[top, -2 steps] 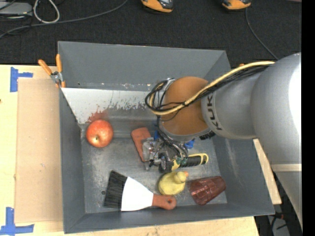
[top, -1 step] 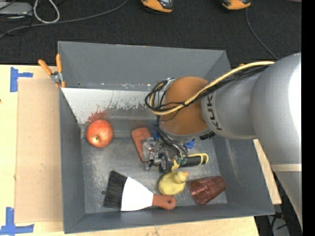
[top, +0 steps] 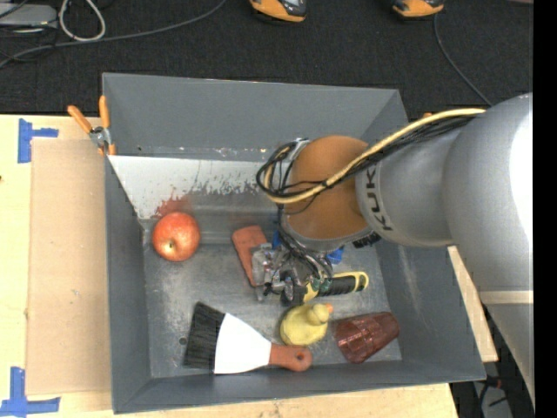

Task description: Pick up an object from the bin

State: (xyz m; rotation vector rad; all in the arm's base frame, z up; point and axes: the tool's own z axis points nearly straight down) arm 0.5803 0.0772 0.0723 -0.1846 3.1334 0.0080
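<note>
Three things crowd my hand (top: 283,284) low in the middle of the bin (top: 261,120): a red-brown block (top: 247,249) just beside it toward the apple (top: 177,236), a yellow duck (top: 305,324) just below, and a black-and-yellow handle (top: 346,283) on its other side. I judge this the reaching step, with nothing lifted yet; I cannot tell whether my hand is apart or together. Next I must settle on one of them, likely the block, and close on it squarely before rising.

Matt grey metal bin (top: 130,320) — glossy apple (top: 176,236), rubbery yellow duck (top: 304,324).
</note>
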